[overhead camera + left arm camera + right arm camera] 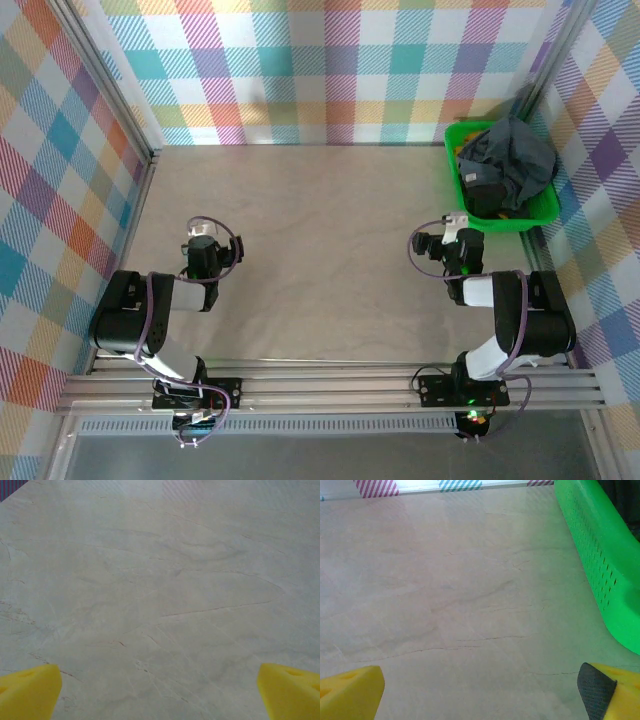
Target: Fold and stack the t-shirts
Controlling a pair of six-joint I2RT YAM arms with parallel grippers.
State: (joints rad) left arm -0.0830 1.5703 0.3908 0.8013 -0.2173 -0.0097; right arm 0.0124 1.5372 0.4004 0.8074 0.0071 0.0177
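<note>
Dark charcoal t-shirts (512, 158) lie heaped and crumpled in a bright green bin (537, 215) at the back right of the table. My right gripper (452, 228) hovers just in front of that bin, open, its yellow fingertips (355, 692) spread wide over bare tabletop. The bin's perforated green wall (600, 565) runs along the right side of the right wrist view. My left gripper (204, 232) sits at the middle left of the table, also open, with yellow fingertips (30, 690) far apart and nothing between them.
A pale marbled tabletop (320, 250) spans the space between the arms. Checked cloth walls (330, 70) close in the back and both sides. A scrap of orange (512, 212) peeks from the bin beneath the shirts.
</note>
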